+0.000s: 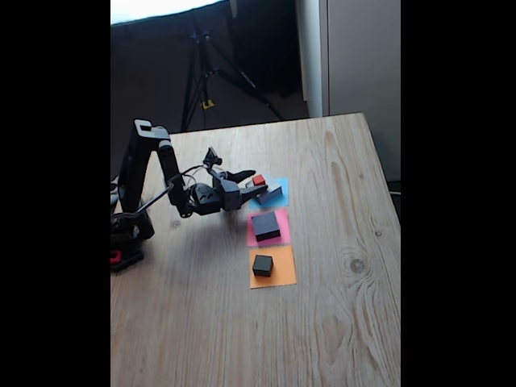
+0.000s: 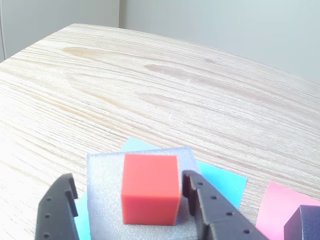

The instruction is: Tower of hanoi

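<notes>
A tiny red cube [image 2: 150, 187] sits on the large flat grey block [image 2: 105, 172], which lies on a blue paper square [image 2: 222, 182]. My gripper [image 2: 128, 179] is open, one finger on each side of the red cube; the right finger [image 2: 202, 200] is close against it and the left finger [image 2: 57, 207] stands apart. In the fixed view the gripper [image 1: 256, 183] reaches from the left over the red cube [image 1: 259, 181] and grey block [image 1: 272, 194]. A medium black block [image 1: 266, 225] rests on the pink square [image 1: 284, 216]. The small black cube [image 1: 262, 264] rests on the orange square [image 1: 282, 272].
The three paper squares lie in a column at the middle of the wooden table [image 1: 339, 306]. The arm's base [image 1: 127, 234] stands at the table's left edge. A tripod [image 1: 205, 72] stands on the floor beyond the far edge.
</notes>
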Available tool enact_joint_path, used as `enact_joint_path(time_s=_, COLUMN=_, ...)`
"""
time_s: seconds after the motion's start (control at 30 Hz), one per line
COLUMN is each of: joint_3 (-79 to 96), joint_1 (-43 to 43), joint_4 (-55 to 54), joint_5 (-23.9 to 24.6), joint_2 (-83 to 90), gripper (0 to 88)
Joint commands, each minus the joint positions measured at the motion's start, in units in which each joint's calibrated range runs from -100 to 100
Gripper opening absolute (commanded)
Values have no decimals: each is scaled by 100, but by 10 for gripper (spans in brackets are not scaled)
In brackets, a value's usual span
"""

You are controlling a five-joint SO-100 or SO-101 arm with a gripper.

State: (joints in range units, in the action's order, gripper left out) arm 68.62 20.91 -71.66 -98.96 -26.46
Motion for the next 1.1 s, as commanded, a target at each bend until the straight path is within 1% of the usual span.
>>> enact_joint_path(time_s=0.0, joint_3=-35, joint_1=103, joint_4=7, joint_5=-104, joint_2=20, gripper=199)
enact_joint_path(time_s=0.5, joint_3=29, joint_1=128, joint_4=39, joint_5=-104, joint_2=20, gripper=111)
enact_joint_path(time_s=1.07, joint_3=120, joint_1=53, joint_4=31, joint_5=-104, joint_2=110, gripper=44)
